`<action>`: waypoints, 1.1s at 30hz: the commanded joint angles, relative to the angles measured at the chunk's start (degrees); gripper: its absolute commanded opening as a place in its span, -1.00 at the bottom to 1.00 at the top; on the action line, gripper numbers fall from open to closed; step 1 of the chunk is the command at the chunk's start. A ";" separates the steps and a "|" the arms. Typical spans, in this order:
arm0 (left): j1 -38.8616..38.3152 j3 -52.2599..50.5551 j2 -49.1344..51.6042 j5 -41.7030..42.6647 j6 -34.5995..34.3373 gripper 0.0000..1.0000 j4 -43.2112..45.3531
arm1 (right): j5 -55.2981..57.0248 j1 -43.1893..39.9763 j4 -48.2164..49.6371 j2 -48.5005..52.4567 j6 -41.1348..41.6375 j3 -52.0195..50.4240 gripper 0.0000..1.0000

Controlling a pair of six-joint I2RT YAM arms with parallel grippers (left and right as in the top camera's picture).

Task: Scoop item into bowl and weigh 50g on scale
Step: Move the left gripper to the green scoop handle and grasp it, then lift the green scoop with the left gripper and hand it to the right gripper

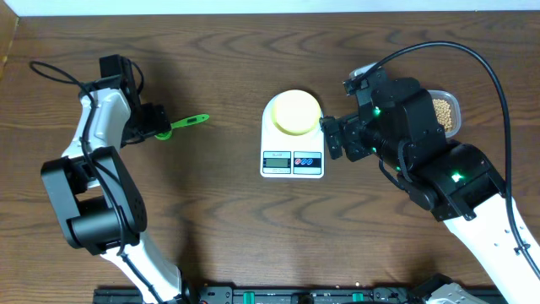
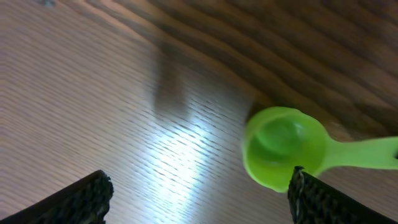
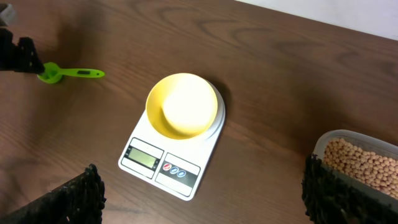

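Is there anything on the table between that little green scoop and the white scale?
No. The overhead view shows only bare wooden table between the green scoop and the scale.

Yellow bowl (image 1: 296, 112) on white scale (image 1: 292, 162), green scoop (image 1: 190, 122) at left gripper (image 1: 159, 127), beans (image 1: 445, 116) far right

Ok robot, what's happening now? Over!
Left tool open by green scoop; right tool open, empty. Bowl empty on scale, beans in container. Nothing blocking.
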 commanded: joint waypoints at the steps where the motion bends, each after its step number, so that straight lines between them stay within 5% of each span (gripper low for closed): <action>1: 1.40 -0.74 0.48 -1.66 -0.70 0.82 0.70 | -0.17 0.37 0.04 0.17 0.87 0.68 0.99; 20: 2.27 -1.27 5.27 -1.40 -0.68 0.81 3.52 | -0.17 0.37 1.70 0.17 0.87 0.70 0.99; 27: 2.25 -1.27 5.27 -1.38 -0.68 -0.85 4.15 | -0.17 0.37 1.79 0.17 0.87 0.70 0.98; 33: 2.25 -1.20 5.22 1.42 -0.63 -0.86 4.04 | -0.15 0.35 1.97 0.17 1.09 0.70 0.98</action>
